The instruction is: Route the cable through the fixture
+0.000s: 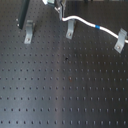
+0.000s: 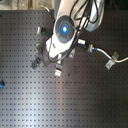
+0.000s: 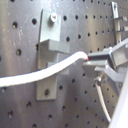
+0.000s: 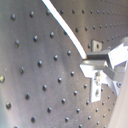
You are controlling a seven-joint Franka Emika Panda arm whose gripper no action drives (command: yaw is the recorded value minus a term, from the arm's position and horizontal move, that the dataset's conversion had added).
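Note:
In the first exterior view my gripper [image 1: 61, 11] hangs at the top edge, just behind the middle fixture [image 1: 71, 29]. It is shut on one end of the white cable [image 1: 85, 22]. From there the cable runs over the top of the middle clip, shows its blue band [image 1: 98, 26], and reaches the right clip [image 1: 120, 41]. In the first wrist view the cable [image 3: 45, 74] lies across the front of an upright clip [image 3: 50, 55] and ends between the shut fingertips of the gripper [image 3: 92, 60]. The second wrist view shows the cable [image 4: 60, 20] leading to the gripper [image 4: 92, 62].
A third clip [image 1: 29, 32] stands at the first exterior view's left, with a dark slanted bar [image 1: 23, 14] behind it. Everything sits on a black perforated board [image 1: 65, 90]. In the second exterior view the arm [image 2: 65, 30] covers the middle, and the right clip [image 2: 109, 63] shows.

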